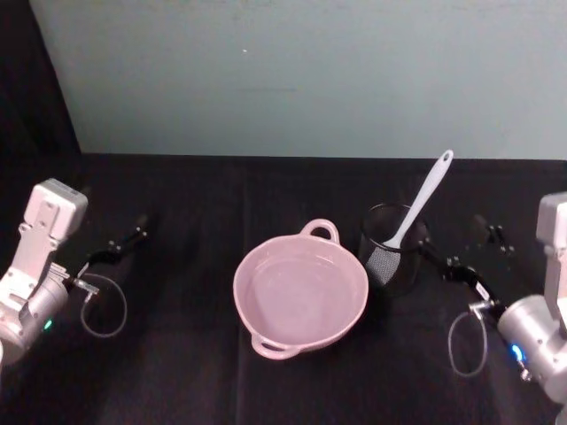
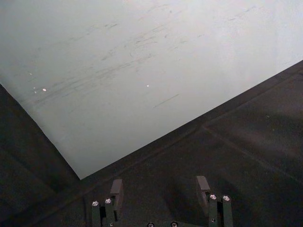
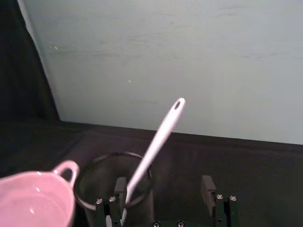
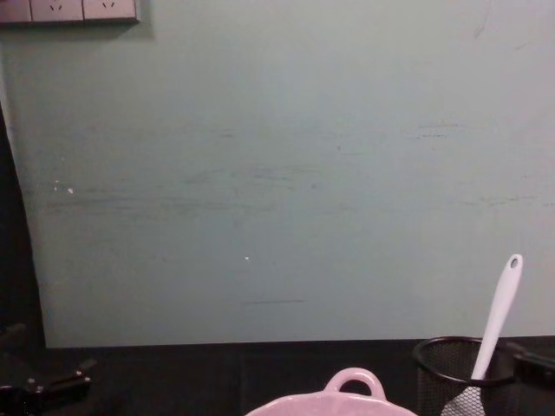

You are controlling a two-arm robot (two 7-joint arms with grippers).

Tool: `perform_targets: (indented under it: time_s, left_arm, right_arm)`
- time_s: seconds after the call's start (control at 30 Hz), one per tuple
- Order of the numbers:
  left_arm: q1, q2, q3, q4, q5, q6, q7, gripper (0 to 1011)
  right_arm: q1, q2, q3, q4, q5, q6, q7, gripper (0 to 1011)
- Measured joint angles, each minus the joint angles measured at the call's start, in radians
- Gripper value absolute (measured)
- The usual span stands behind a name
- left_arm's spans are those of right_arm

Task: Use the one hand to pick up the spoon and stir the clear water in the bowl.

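Spoon (image 1: 423, 202), head view: stood blade-down in the black mesh cup (image 1: 393, 250), handle leaning up and toward the far wall, hole at its tip. Cup just to the right of the bowl (image 1: 300, 290), near its rim. Bowl on the black surface (image 1: 177, 372), pale pink, clear water inside, one loop handle toward the wall and one toward the robot. Left pincer (image 1: 131, 237) well to the left of the bowl, low over the surface, gripping nothing. Right pincer (image 1: 483, 237) just right of the cup, likewise gripping nothing.

Left wrist view: left pincer (image 2: 160, 188) spread wide, nothing between its fingers (image 2: 116, 188), above bare black surface (image 2: 246, 156) with the pale wall beyond.

Right wrist view: right pincer (image 3: 164, 185) spread wide, empty. Cup (image 3: 113, 187) directly beyond one finger, spoon (image 3: 155, 142) rising out of it at a slant. Bowl (image 3: 35, 201) beside the cup, water visible, loop handle turned toward the cup.

Chest view: spoon (image 4: 499, 312) slanted up out of the cup (image 4: 464, 374) at lower right, blade seen through the mesh. Bowl (image 4: 351, 386) at the lower edge, loop handle up. Left pincer (image 4: 56, 386) at lower left, low over the surface.
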Motion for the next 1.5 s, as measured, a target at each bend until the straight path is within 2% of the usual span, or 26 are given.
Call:
perform_targets:
  time_s: [0.07,0.17,0.2,0.3,0.33,0.43,0.63,0.9,1.23,1.5]
  left_arm:
    - [0.000,0.000,0.000,0.000,0.000,0.000,0.000,1005]
    - [0.000,0.000,0.000,0.000,0.000,0.000,0.000,1005]
    - [0.000,0.000,0.000,0.000,0.000,0.000,0.000,1005]
    - [0.000,0.000,0.000,0.000,0.000,0.000,0.000,1005]
    - [0.000,0.000,0.000,0.000,0.000,0.000,0.000,1005]
    - [0.000,0.000,0.000,0.000,0.000,0.000,0.000,1005]
    - [0.000,0.000,0.000,0.000,0.000,0.000,0.000,1005]
    - [0.000,0.000,0.000,0.000,0.000,0.000,0.000,1005]
    - [0.000,0.000,0.000,0.000,0.000,0.000,0.000,1005]
    - [0.000,0.000,0.000,0.000,0.000,0.000,0.000,1005]
  right_arm:
    - [-0.016,0.001,0.001,-0.006,-0.028,-0.015,-0.020,1002]
    - [-0.048,-0.010,0.013,0.001,-0.092,-0.075,-0.069,1002]
    - [-0.048,-0.010,0.013,0.001,-0.092,-0.075,-0.069,1003]
    - [-0.065,-0.030,0.035,0.032,-0.130,-0.149,-0.106,1002]
    - [-0.065,-0.030,0.035,0.032,-0.130,-0.149,-0.106,1002]
    - [-0.070,-0.048,0.057,0.062,-0.151,-0.214,-0.125,1002]
    - [-0.063,-0.061,0.069,0.078,-0.167,-0.280,-0.106,1002]
    - [-0.054,-0.078,0.087,0.094,-0.172,-0.284,-0.087,1002]
    - [-0.048,-0.107,0.118,0.123,-0.143,-0.264,-0.048,1003]
    - [-0.046,-0.111,0.123,0.127,-0.138,-0.264,-0.033,1002]
